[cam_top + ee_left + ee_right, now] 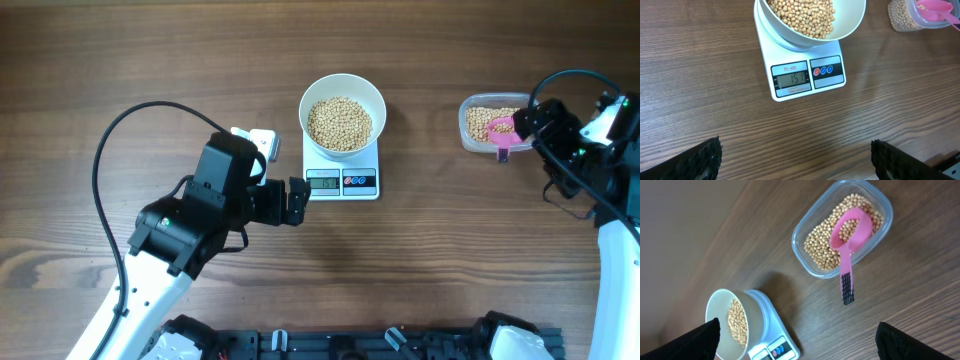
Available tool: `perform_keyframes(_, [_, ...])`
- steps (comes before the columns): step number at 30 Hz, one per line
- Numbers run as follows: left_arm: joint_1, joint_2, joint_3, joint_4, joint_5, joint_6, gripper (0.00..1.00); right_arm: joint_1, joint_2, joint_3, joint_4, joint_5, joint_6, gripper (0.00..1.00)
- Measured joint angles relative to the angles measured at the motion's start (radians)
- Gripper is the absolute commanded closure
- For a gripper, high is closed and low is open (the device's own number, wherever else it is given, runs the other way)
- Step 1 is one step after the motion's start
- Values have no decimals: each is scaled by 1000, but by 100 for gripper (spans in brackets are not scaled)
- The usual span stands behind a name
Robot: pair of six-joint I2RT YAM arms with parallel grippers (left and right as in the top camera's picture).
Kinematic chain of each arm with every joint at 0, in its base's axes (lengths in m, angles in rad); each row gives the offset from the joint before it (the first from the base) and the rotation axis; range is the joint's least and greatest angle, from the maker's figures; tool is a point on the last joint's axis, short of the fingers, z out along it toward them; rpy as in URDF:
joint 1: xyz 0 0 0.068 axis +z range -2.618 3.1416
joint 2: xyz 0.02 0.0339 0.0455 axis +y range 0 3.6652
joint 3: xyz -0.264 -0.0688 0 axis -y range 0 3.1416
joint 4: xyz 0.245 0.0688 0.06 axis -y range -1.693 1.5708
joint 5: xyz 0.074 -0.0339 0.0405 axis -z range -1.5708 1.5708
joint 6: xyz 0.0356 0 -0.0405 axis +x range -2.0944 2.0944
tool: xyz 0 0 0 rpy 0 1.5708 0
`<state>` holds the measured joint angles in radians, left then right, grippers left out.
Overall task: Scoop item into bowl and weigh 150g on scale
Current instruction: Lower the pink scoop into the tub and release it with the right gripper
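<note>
Beans: small round beige-yellow beans (pixel 340 123) lie heaped in the round plain white bowl (pixel 312 93); more of them fill the clear rounded-rectangular plastic tub (pixel 466 124).
Bowl: upright on the flat white square kitchen scale (pixel 341 192), covering most of the platform.
Scale: at mid-surface, its grey display and dark button panel along the edge that faces the robot; the digits appear to read 151.
Scoop: a pink plastic scoop (pixel 852 230) rests cup-up among the tub's beans. Its long axis runs far to near, with the dark-tipped handle over the tub's rim towards the robot.
Tub: well apart from the scale, to its right, on the brown wood-grain surface (pixel 150 60).
Left arm (pixel 190 215): reaches in from the near left, wrist turned towards the scale.
Left jaws: wide apart and holding nothing, just beside the display corner.
Right arm (pixel 610 190): comes in from the right edge, its wrist above the tub.
Right jaws: spread wide, gripping nothing.
</note>
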<state>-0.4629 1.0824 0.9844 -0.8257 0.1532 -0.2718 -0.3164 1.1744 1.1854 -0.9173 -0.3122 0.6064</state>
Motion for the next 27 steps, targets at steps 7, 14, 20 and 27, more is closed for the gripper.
perform_keyframes(7, [0,0,0,0,0,0,0,0,0,0,17,19,90,1])
perform_keyframes(14, [0,0,0,0,0,0,0,0,111,-1,-63,26,201,17])
perform_keyframes(20, [0,0,0,0,0,0,0,0,166,-1,-63,25,224,28])
perform_keyframes(27, [0,0,0,0,0,0,0,0,185,-1,-66,-4,172,3])
